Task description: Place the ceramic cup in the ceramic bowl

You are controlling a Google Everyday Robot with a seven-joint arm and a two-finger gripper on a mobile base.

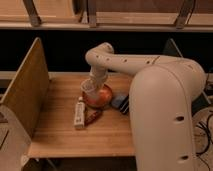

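Observation:
The ceramic cup point(90, 88), small and pale white, hangs from my gripper point(95, 81) over the left rim of the ceramic bowl point(102, 97). The bowl is shallow, orange-red and glossy, and sits near the middle of the wooden table point(70, 137). The gripper is shut on the cup and reaches down from the white arm point(125, 62). The cup's bottom is at or just inside the bowl's rim; I cannot tell whether they touch.
A white tube-like box point(78, 113) and a reddish-brown packet point(93, 117) lie just in front of the bowl. A dark blue object point(120, 103) lies to its right. A wooden side panel point(24, 87) stands at the table's left. The robot's large white body point(165, 120) fills the right.

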